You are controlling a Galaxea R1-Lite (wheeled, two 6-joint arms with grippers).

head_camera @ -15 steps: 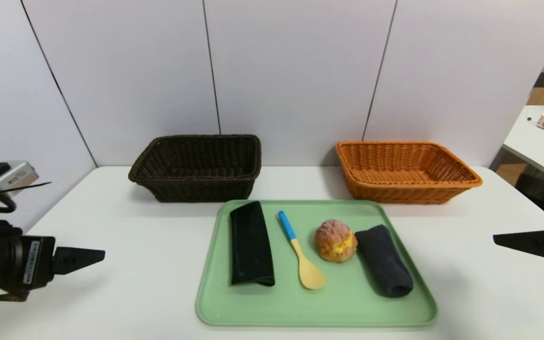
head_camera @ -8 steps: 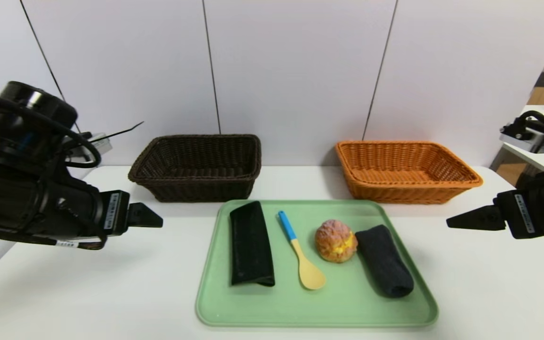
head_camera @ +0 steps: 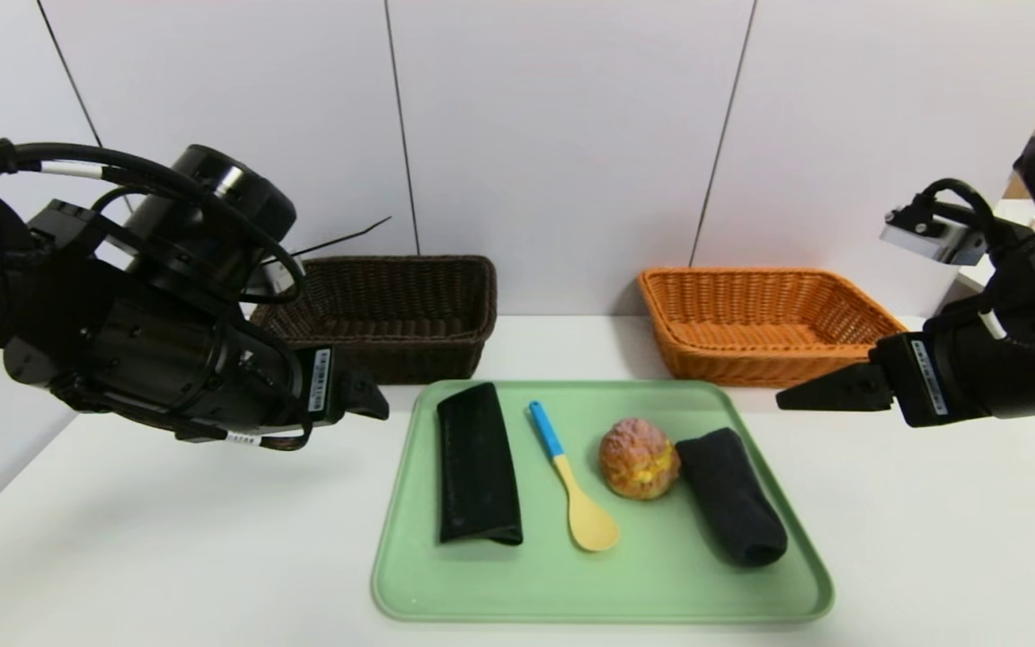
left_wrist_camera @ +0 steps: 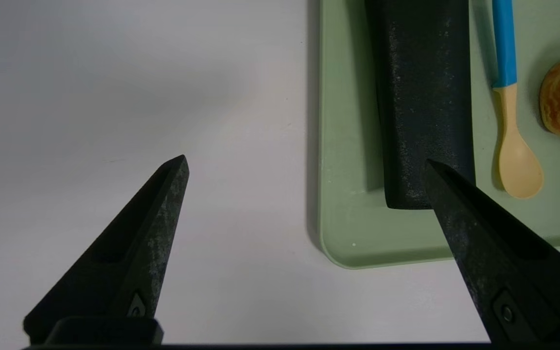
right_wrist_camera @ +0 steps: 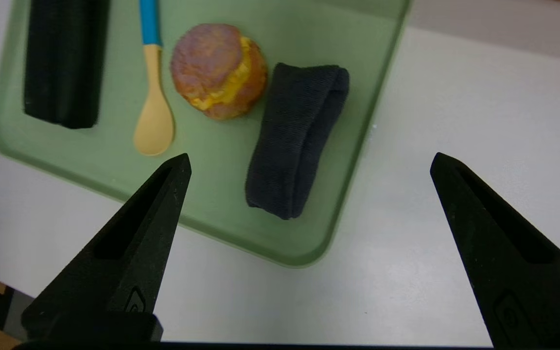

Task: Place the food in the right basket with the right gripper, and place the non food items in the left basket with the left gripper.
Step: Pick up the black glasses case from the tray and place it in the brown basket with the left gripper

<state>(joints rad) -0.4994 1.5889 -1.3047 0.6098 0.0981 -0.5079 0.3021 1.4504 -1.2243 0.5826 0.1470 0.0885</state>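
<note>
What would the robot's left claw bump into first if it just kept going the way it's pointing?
Probably the white table just beside the green tray. The open left gripper points down at bare tabletop next to the tray's edge; one finger lines up with the black folded case, though depth is unclear.

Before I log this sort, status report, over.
Left claw and right claw open, empty, flanking the tray. Pastry, spoon, both dark cloths on it. Baskets empty. Nothing blocking.
</note>
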